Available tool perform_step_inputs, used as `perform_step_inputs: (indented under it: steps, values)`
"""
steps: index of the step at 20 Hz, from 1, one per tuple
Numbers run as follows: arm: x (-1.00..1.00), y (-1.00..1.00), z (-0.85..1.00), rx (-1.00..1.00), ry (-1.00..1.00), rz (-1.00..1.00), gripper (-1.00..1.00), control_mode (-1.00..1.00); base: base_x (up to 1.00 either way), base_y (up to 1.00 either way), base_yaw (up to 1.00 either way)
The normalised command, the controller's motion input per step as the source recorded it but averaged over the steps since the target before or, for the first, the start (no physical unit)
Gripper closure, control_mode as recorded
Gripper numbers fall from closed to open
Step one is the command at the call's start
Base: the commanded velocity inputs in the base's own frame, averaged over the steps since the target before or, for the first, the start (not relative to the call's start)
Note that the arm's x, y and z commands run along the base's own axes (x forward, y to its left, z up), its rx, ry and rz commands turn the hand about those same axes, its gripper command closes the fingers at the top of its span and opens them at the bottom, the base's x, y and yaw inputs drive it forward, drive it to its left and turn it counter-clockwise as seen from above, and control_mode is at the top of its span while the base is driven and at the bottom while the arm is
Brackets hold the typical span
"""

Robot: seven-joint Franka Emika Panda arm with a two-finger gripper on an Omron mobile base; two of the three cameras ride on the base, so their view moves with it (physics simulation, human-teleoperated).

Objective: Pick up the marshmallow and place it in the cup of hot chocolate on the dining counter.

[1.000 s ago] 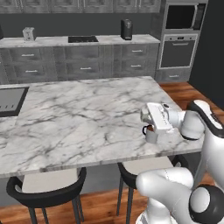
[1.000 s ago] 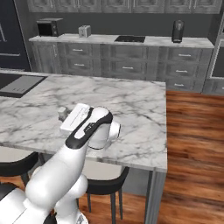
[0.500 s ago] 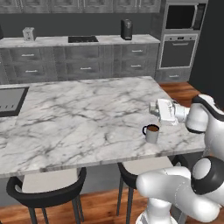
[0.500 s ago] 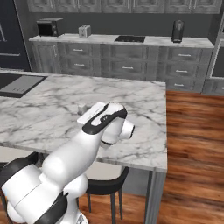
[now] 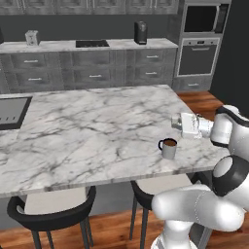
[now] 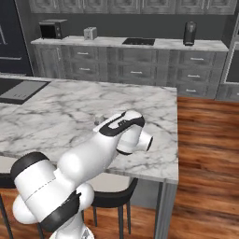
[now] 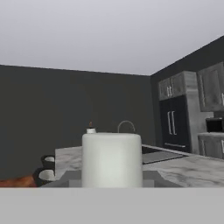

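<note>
The cup of hot chocolate [image 5: 168,148], a small grey mug with a dark handle and brown liquid, stands near the front right edge of the dining counter [image 5: 87,131]. My gripper [image 5: 175,122] hovers just above and behind the cup, held level and pointing left across the marble. It is shut on the marshmallow [image 7: 111,158], which looms as a pale cream block at the bottom middle of the hand view. In the right base view my white arm [image 6: 116,140] covers the cup, and the hand's tip [image 6: 99,119] peeks out beyond it.
A dark sink [image 5: 10,112] is set into the counter's left end, with its faucet [image 7: 126,127] in the hand view. Two stools [image 5: 53,209] [image 5: 160,187] stand under the front edge. Behind are a worktop with a toaster [image 5: 32,37] and a wall oven [image 5: 197,53].
The hand has lifted away from right beside the cup and tipped to a level pose, moving up and slightly right. Its jaws have stayed shut.
</note>
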Motion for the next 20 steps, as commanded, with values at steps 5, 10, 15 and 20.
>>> perform_step_inputs:
  steps: [5,10,15,20]
  values:
    - [0.05,-0.26,-0.21,-0.01,0.08,0.0,1.0,-1.0,0.0,0.0,0.0]
    - [0.0,-0.14,-0.13,0.0,-0.01,0.0,1.0,-1.0,0.0,0.0,0.0]
    - [0.08,-0.01,-0.19,-0.04,-0.09,0.04,1.0,-1.0,0.0,0.0,0.0]
    - [0.14,-0.02,-0.24,-0.03,-0.05,0.15,1.0,-1.0,0.0,0.0,0.0]
